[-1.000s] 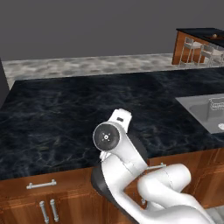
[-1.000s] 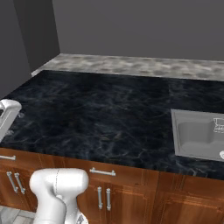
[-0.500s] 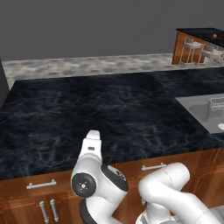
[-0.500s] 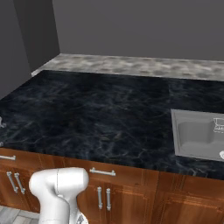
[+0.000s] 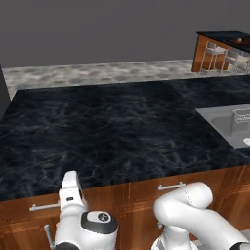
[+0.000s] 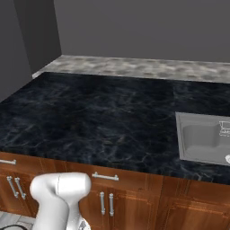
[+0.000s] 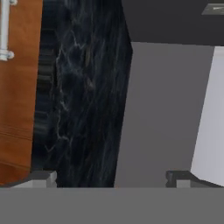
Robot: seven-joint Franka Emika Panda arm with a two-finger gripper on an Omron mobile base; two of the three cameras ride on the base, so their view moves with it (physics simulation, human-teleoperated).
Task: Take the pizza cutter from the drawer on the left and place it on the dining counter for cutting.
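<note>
The arm (image 5: 80, 222) hides part of the drawer (image 5: 34, 215) front. Beyond the sink (image 5: 233, 128), the dining counter (image 5: 224, 41) is cut off by the frame edge; items on it too small to tell.

The arm (image 5: 188, 215) is mostly glossy white, built of fat rounded tube segments that swell into bulbous elbows, smooth as moulded plastic with soft grey shading underneath. From the left base view one joint ends in a round dark grey cap (image 5: 99, 223) with a small pale logo mark at its centre, ringed by white casing. Above that cap sits a narrow white block (image 5: 72, 193) with a few tiny dark dots and slots on its face, like screw holes or ports. From the right base view the same white shell (image 6: 60, 193) shows as a thick horizontal cylinder over a stout column. The finger tips (image 7: 43, 178) are small, square and dark grey.
</note>
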